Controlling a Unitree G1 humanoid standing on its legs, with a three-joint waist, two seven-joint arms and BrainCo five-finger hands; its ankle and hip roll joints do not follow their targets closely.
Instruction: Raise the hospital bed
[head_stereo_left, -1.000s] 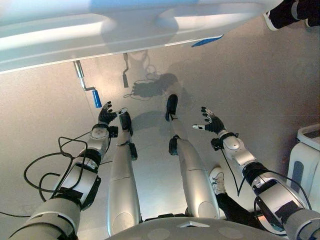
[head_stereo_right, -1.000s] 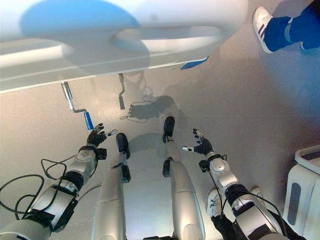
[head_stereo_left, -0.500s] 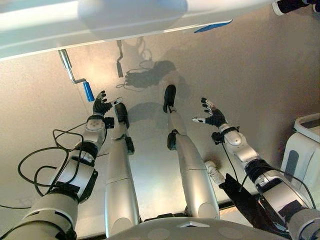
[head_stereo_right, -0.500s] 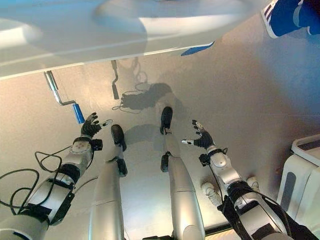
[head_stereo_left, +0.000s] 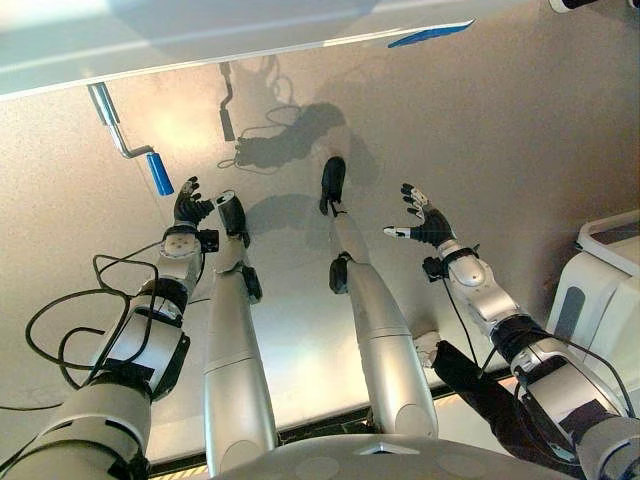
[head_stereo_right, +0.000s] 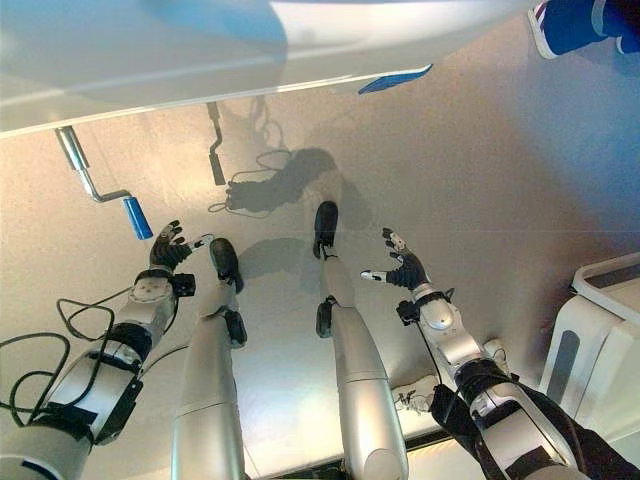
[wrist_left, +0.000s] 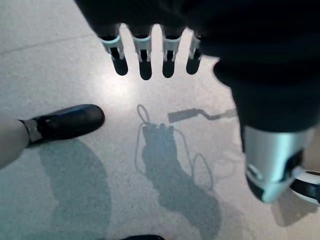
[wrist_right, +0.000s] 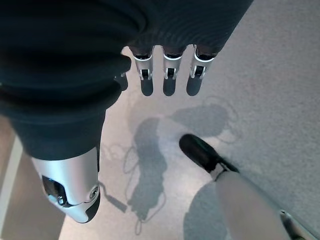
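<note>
Hospital bed (head_stereo_left: 150, 45) runs along the far edge of the scene, pale underside/frame edge over the grey floor (head_stereo_left: 520, 150). White cabinet-like unit (head_stereo_left: 600, 300) sits on the floor at far right. Person's dark-blue trouser leg and white shoe (head_stereo_right: 585, 20) in the far right corner, beside the bed end. Crank handle (head_stereo_left: 125, 145) with blue grip hangs out from under the bed on the left side; its dark shadow lies on the floor just right of it, with a blue tab (head_stereo_left: 430, 35) at the bed edge further right. Left hand (head_stereo_left: 188, 207) is just below the blue grip, near but not touching, fingers straight and spread, holding nothing. Right hand (head_stereo_left: 425, 222) hovers over the floor well right of the crank and its shadow, fingers extended, thumb out, empty.
</note>
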